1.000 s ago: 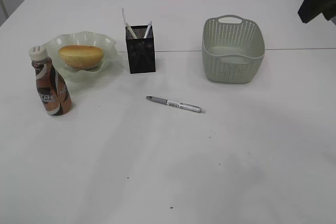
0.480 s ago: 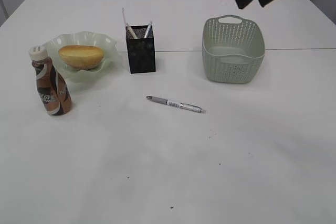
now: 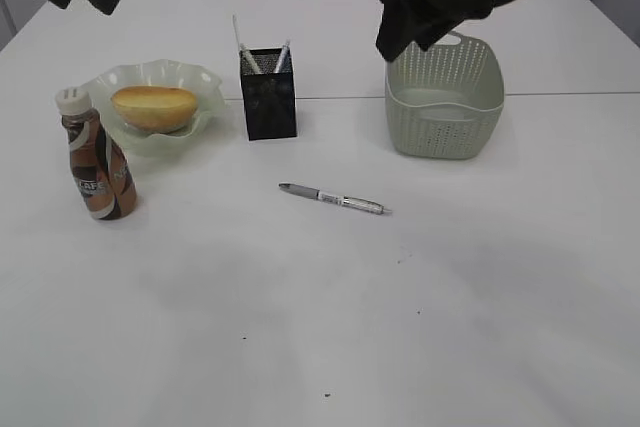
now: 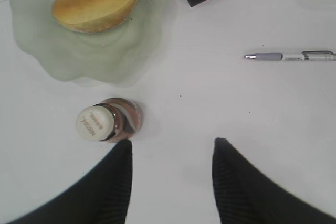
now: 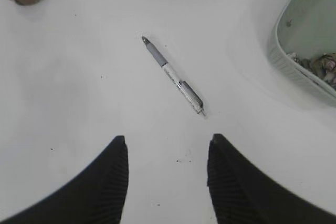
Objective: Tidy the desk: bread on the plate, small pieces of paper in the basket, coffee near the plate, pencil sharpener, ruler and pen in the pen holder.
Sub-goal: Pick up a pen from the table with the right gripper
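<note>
Right wrist view: pen [image 5: 172,75] loose on surface [image 5: 79,103] | right tool [image 5: 167,174] spread, empty, pen at twelve o'clock | next: descend, pinch barrel, carry to pen holder [image 3: 268,93]

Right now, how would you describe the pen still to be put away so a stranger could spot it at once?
Start at the black mesh pen holder in the middle of the white desk. In front of it, nearer the camera, the pen lies flat on the bare tabletop. It is grey and silver, and unlike the pens standing in the holder, it lies alone.
</note>
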Available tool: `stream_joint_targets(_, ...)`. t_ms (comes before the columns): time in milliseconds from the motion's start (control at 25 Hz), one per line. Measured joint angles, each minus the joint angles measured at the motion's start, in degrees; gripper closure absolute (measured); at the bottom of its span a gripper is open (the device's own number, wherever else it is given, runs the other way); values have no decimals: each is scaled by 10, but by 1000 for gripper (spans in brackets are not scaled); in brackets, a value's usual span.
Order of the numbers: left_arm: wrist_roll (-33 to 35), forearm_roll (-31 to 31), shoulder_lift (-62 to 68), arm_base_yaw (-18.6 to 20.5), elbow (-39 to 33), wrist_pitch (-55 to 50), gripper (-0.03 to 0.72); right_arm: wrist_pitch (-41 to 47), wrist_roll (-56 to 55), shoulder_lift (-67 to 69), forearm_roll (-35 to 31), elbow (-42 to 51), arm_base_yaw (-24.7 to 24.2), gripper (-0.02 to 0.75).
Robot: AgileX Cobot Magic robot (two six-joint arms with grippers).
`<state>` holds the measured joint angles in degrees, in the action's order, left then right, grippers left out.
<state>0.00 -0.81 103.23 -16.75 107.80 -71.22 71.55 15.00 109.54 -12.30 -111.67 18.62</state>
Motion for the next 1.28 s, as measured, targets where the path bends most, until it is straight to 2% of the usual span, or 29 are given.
stream_joint_targets(280,0,-26,-10,0,0,-3,321,0,155,36,0,0,1,372)
stream_joint_targets(640,0,-27,-10,0,0,-5,321,-1,268,41,17,0,2,372)
stream_joint_targets(880,0,-27,-10,0,0,-5,321,-1,287,87,72,-10,5,372)
stream_joint_targets(1280,0,-28,-10,0,0,-5,321,-4,280,224,84,-145,32,372)
